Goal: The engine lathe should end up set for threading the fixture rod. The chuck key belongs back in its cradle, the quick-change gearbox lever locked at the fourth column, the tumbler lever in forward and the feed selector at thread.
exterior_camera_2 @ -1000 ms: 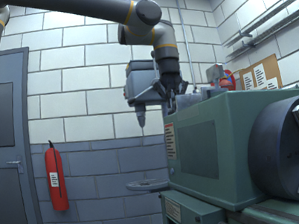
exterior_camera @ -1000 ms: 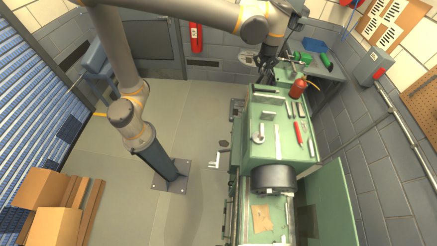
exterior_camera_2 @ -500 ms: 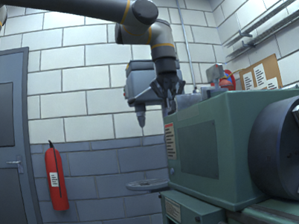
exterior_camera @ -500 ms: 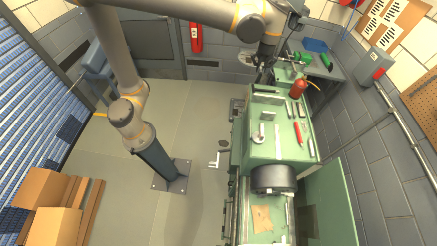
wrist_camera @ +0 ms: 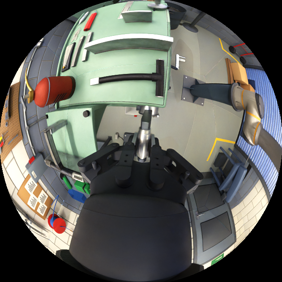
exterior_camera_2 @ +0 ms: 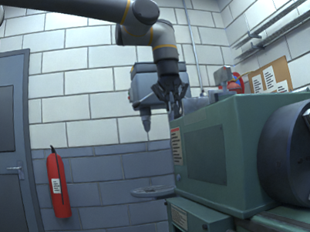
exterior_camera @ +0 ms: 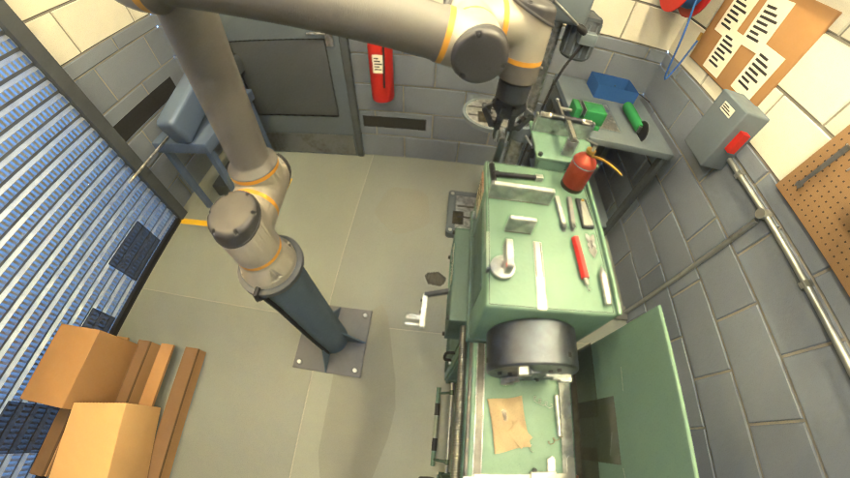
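The black T-shaped chuck key lies flat on the far end of the green headstock top, just beyond my gripper, which hangs off the headstock's end face, closed on a steel lever handle that rises from the machine's end. In the side camera the gripper sits past the key, and in the second side camera it is at the headstock's upper left corner. The dark chuck is at the near end. The lever's markings are hidden.
Behind the lathe a drill press stands against the block wall, with a fire extinguisher beside a grey door. A red oil can, a red-handled tool and steel bars rest on the headstock. A bench holds green and blue items.
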Motion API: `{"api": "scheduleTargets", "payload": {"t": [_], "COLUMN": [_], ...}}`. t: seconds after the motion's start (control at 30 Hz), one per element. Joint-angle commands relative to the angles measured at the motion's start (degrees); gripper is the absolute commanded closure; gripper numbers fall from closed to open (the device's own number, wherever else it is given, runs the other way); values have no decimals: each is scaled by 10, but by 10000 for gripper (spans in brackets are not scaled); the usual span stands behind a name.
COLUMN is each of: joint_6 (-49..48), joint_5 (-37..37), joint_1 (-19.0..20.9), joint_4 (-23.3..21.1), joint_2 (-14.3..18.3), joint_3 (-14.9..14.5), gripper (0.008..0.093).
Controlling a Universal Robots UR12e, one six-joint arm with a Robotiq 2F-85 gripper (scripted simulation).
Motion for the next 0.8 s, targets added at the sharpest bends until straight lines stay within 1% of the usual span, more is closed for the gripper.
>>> {"api": "scheduleTargets", "payload": {"t": [0.0, 0.77], "joint_6": [0, 2], "joint_5": [0, 0], "joint_1": [0, 2], "joint_4": [-1, -3], "joint_2": [-1, -21], "joint_3": [0, 22], "gripper": [934, 934]}}
